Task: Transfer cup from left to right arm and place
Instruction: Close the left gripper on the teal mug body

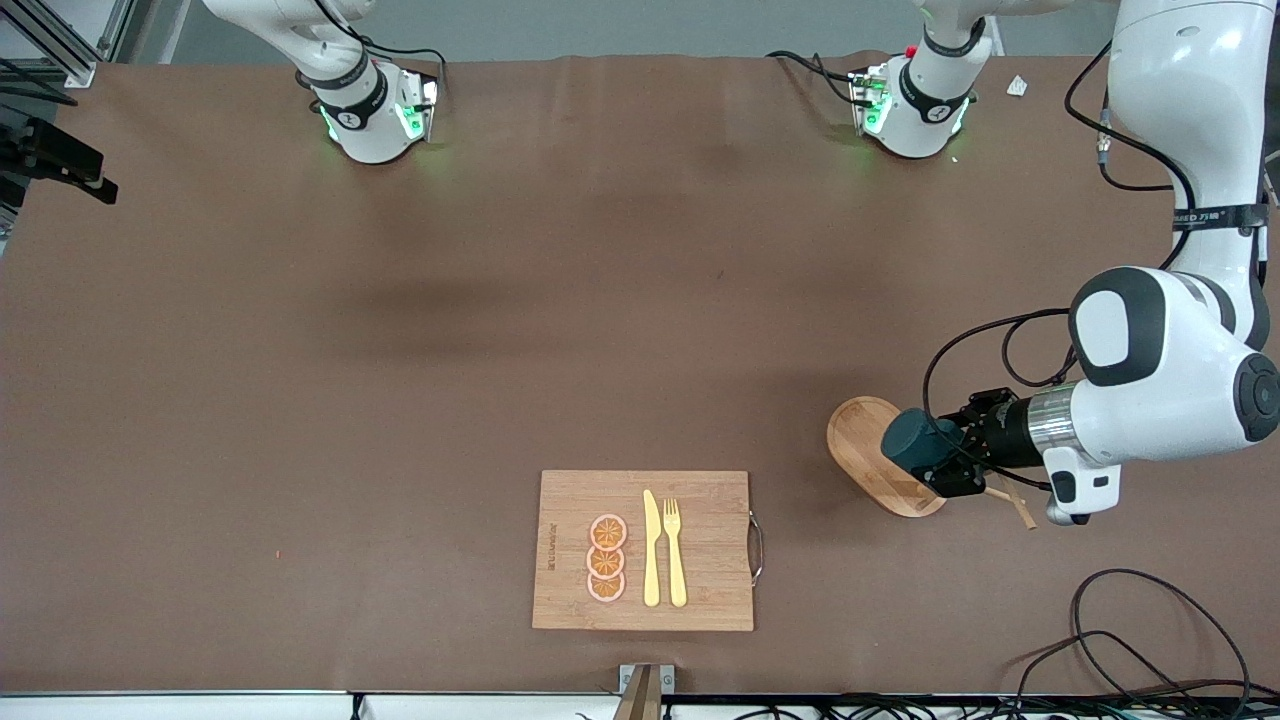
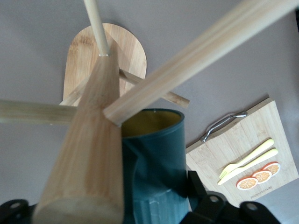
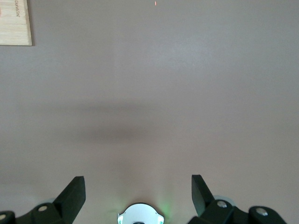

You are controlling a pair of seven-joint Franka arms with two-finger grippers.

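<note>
The left end effector (image 1: 935, 452) clamps the teal cup (image 1: 908, 443) at a wooden mug stand (image 1: 868, 447) near the surface's left-arm edge. The right end effector (image 3: 138, 186) waits, fingers apart, above bare surface (image 1: 400, 350).

Faint dark mark burned along one short edge of rectangular bamboo cutting board (image 1: 700, 500), too small to read. Black band on white left arm link (image 1: 1215, 216) carries pale lettering, only "MED" legible. Nothing else readable.
</note>
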